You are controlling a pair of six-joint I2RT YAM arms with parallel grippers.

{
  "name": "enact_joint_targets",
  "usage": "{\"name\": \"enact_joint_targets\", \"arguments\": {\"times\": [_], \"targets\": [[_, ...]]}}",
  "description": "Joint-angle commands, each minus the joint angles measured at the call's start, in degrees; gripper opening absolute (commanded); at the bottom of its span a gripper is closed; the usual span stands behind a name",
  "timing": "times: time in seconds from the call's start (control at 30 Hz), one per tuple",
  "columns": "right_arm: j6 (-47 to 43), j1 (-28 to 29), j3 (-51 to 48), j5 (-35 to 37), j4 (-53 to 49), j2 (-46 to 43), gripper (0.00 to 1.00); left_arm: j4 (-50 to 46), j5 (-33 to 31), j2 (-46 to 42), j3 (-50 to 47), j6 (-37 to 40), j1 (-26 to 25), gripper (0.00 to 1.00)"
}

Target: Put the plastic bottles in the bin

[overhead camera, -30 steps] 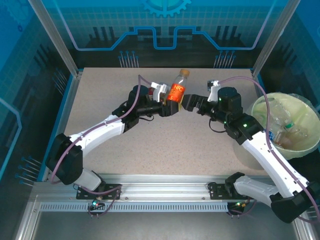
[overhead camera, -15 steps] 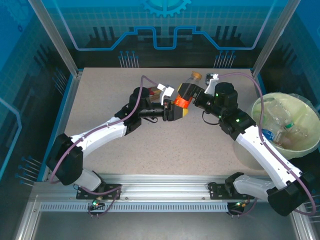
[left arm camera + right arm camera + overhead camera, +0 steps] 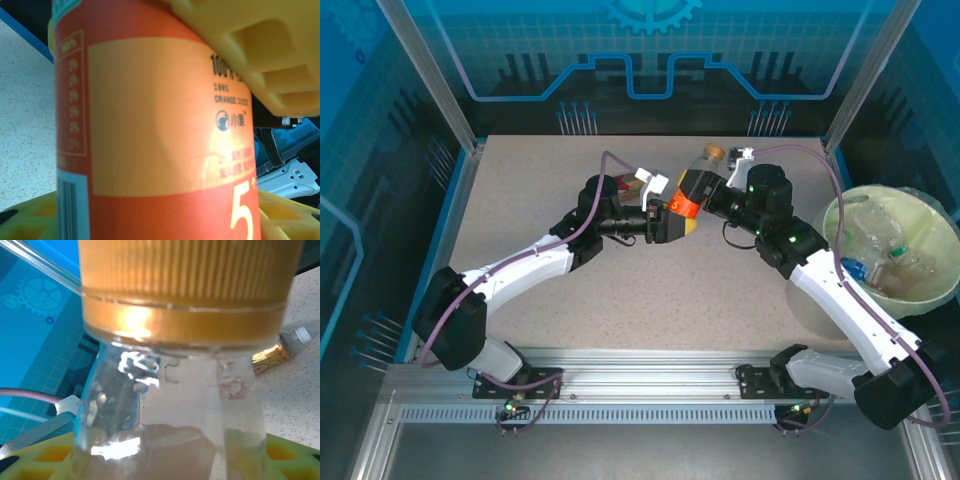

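Item: orange-label bottle (image 3: 684,206), well left of bin (image 3: 886,190) | left gripper (image 3: 672,220) — clamped on its base | right gripper (image 3: 694,188) — round its neck, clamping unclear | step: handover, likely | next: left lets go, right carries binward

A clear bottle (image 3: 160,130) wears an orange-and-red label with yellow numerals, black print and a barcode strip. Its cap (image 3: 190,285) is ribbed gold, and the fingers (image 3: 260,50) are bright yellow. White-and-black arms (image 3: 520,265) trail mauve cables (image 3: 610,160) over a beige speckled surface (image 3: 520,200). The bin (image 3: 832,222) is lined pale yellow-green. A second bottle (image 3: 277,347) shows a gold label and white cap. The blue panels (image 3: 650,50) behind carry a gear motif.
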Motion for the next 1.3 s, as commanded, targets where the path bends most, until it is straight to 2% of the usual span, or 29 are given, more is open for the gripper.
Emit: {"name": "enact_joint_targets", "arguments": {"times": [0.0,0.07,0.17,0.23,0.27,0.3,0.5,0.9,1.07,1.27], "targets": [[-3.0,-0.1,0.7,0.1,-0.9,-0.3,0.5,1.5,1.7,0.0,0.0,0.7,-0.3,0.39],[-4.4,-0.1,1.8,0.1,-2.1,-0.1,0.47,1.7,1.3,0.1,-0.4,0.7,-0.1,0.52],[-7.3,-0.1,3.2,1.7,-4.4,-0.5,0.44,-3.8,-2.4,0.0,0.6,2.7,0.1,0.85],[-9.8,-0.1,3.9,4.4,-6.6,-1.4,0.41,-8.5,-6.6,-0.6,1.3,4.6,0.3,0.91],[-11.0,-0.1,4.3,5.6,-7.9,-2.0,0.4,-8.6,-7.4,-1.0,0.9,4.9,0.5,0.93],[-12.4,-0.1,4.9,7.3,-9.9,-2.6,0.4,-7.9,-8.4,-1.7,-0.1,5.1,0.6,0.99],[-19.6,-0.2,7.0,17.0,-18.1,-7.4,0.38,-5.9,-14.8,-5.3,-4.0,6.8,0.8,0.99],[-30.5,-0.6,9.4,37.5,-30.0,-18.3,0.39,-5.7,-30.6,-10.0,-9.0,5.3,2.2,0.99],[-34.6,-0.7,8.0,41.0,-31.3,-24.7,0.39,-6.6,-33.3,-10.7,-9.8,4.5,3.4,0.99],[-37.2,-0.7,10.1,57.0,-38.2,-26.3,0.38,-6.5,-34.6,-10.1,-9.7,3.1,4.4,0.99]]}}
